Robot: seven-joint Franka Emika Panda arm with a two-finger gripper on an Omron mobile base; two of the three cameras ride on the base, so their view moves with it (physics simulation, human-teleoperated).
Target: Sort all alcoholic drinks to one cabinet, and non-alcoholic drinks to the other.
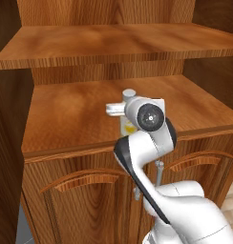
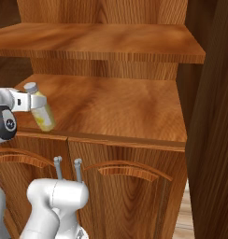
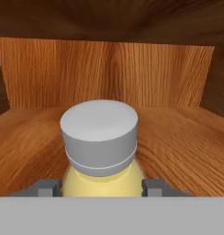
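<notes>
The fingers (image 3: 46,188) are clamped on either side of the yellow juice bottle (image 2: 42,112), just below its grey cap (image 3: 99,131), and the bottle is held tilted just above the front edge of the wooden cabinet's (image 2: 125,107) lower shelf board.

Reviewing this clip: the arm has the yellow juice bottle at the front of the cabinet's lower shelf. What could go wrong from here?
The yellow juice bottle is held in the air at the lower shelf board's front edge, so a careless release could topple it off. The gripper flanks it just under the grey cap; pulling back before opening fully might drag the bottle along.
</notes>
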